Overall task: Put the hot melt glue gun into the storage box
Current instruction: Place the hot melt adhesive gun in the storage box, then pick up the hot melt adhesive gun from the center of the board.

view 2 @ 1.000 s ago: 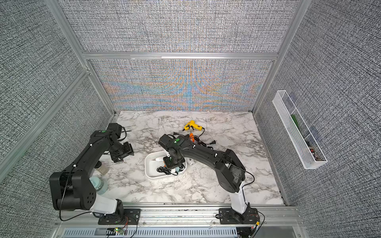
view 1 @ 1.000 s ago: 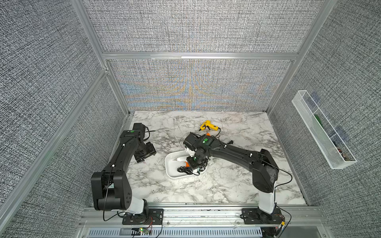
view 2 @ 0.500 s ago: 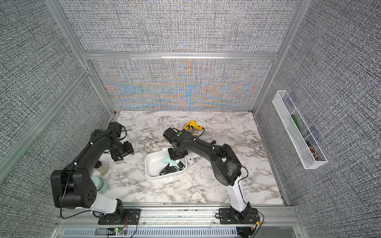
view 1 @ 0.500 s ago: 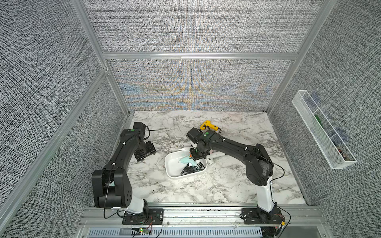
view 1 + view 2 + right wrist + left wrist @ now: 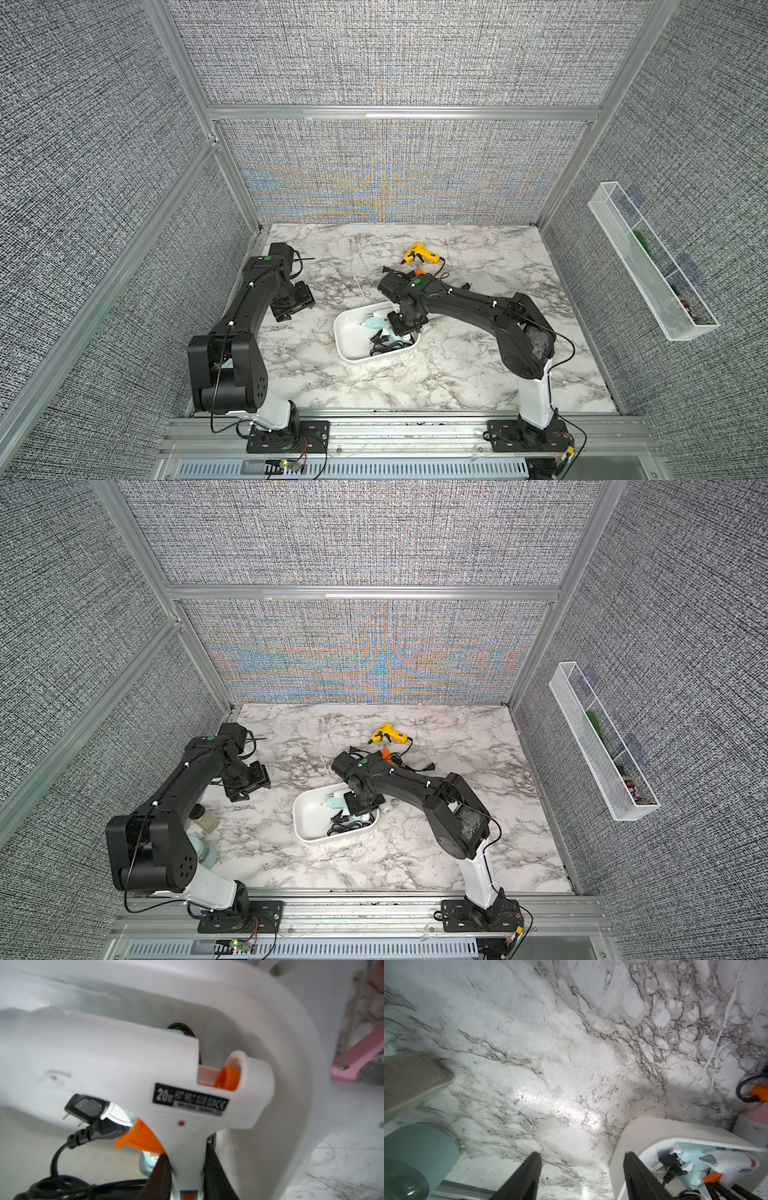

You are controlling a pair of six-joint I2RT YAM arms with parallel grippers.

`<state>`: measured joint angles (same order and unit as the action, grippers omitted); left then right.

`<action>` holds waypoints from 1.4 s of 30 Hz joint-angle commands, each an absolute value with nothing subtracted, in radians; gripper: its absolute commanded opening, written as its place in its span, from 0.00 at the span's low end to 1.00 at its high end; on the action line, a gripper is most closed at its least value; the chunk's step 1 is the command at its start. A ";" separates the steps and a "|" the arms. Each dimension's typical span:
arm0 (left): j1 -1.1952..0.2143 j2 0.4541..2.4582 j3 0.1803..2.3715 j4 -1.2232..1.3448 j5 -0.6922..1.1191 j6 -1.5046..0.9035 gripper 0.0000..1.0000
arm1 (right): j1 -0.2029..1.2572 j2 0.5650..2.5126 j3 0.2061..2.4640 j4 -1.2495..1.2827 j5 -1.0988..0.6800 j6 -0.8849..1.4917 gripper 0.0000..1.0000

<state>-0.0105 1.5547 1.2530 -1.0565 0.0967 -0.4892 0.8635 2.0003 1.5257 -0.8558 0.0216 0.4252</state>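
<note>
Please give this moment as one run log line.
right gripper: shut on white glue gun handle, in storage box | left gripper: open, empty | blue glue gun: in box | yellow glue gun: on table

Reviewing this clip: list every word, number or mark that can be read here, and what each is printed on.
"20w": black label on the white glue gun, right wrist view.
"CE": mark at that label's end.
Words between them: blurred, probably "HOT MELT GLUE GUN".
Grey line beneath: too blurred to read.
Yellow glue gun, in both top views: print too small to read.
</note>
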 commanded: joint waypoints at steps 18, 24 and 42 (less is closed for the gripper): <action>-0.009 1.607 1.318 -1.062 0.099 -0.479 0.68 | 0.828 1.878 1.795 -0.968 0.142 0.435 0.74; -0.027 1.598 1.323 -1.066 0.103 -0.467 0.68 | 0.609 1.906 1.734 -0.969 0.137 0.456 0.74; -0.487 2.187 2.024 -1.125 0.250 -0.405 0.53 | 0.284 1.884 1.634 -0.937 0.108 0.599 0.74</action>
<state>-0.4519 2.1315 1.9778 -1.1053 0.1715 -0.3862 0.2962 1.9030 1.6489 -0.9466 0.1169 0.5804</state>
